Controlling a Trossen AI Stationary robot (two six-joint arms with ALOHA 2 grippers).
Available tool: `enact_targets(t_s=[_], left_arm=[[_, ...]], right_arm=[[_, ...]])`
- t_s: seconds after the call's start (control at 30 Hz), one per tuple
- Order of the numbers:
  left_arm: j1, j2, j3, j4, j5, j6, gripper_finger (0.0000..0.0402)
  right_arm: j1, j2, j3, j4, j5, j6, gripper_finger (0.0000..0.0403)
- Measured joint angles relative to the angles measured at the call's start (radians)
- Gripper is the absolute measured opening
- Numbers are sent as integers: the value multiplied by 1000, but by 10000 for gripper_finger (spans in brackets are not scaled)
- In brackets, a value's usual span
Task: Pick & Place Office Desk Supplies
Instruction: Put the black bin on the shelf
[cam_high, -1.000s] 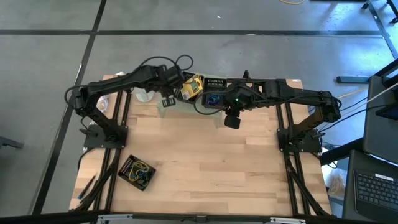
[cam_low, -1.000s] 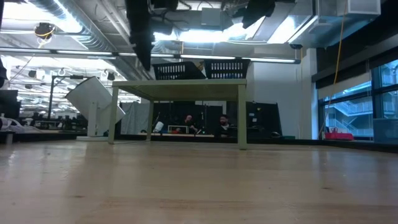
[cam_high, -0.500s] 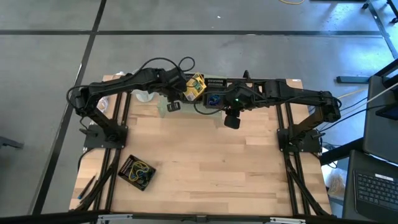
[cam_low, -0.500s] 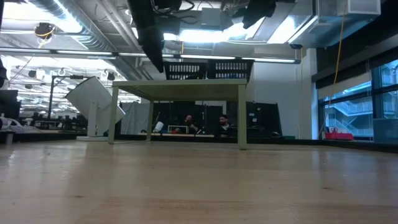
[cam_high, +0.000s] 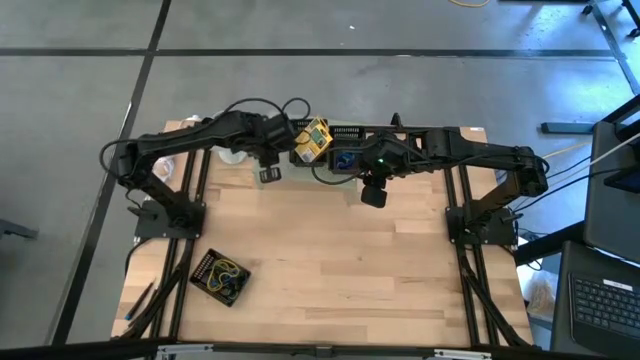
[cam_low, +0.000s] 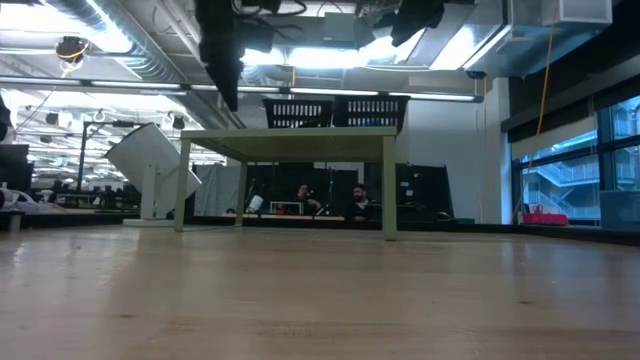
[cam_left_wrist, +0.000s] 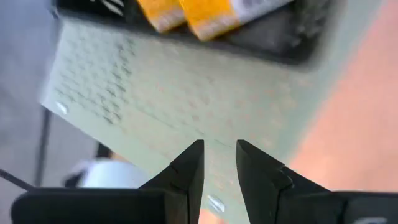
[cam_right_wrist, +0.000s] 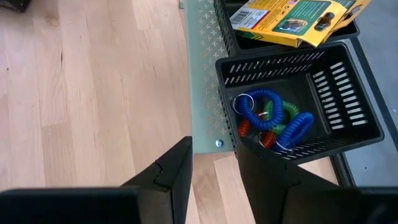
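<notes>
table: pale wood planks, grey floor around
riser: one, 12 o'clock edge
baskets: two
left gripper: fingers slightly apart, empty
right gripper: fingers apart, empty

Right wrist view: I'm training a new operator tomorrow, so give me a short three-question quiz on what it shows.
1. True or false: the black mesh basket holding the coiled loops sits on the pale green riser.
2. Which coil colour dominates? A blue, B yellow, C white.
3. Fill in: the yellow card box lies in a second ___.

Key: 1 true. 2 A. 3 basket. The right gripper is open and empty.
</notes>
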Motion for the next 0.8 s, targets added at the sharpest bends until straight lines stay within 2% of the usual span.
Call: enact_targets(t_s=[0.13, 0.37, 0.5, 0.63, 0.8], left_arm=[[-67, -35, 1, -75, 77, -175, 97], [-274, -56, -3, -184, 201, -539, 153], [-419, -56, -40, -153, 266, -802, 179], [-579, -55, -82, -111, 304, -1099, 186], [-767, -55, -133, 13, 298, -1421, 184]], right_arm=[[0, 0, 0, 0, 0, 0, 131], [0, 0, 0, 1, 0, -7, 130], [0, 0, 0, 2, 0, -8, 130], [0, 0, 0, 2, -6, -51, 130], [0, 0, 0, 27, -119, -116, 131]])
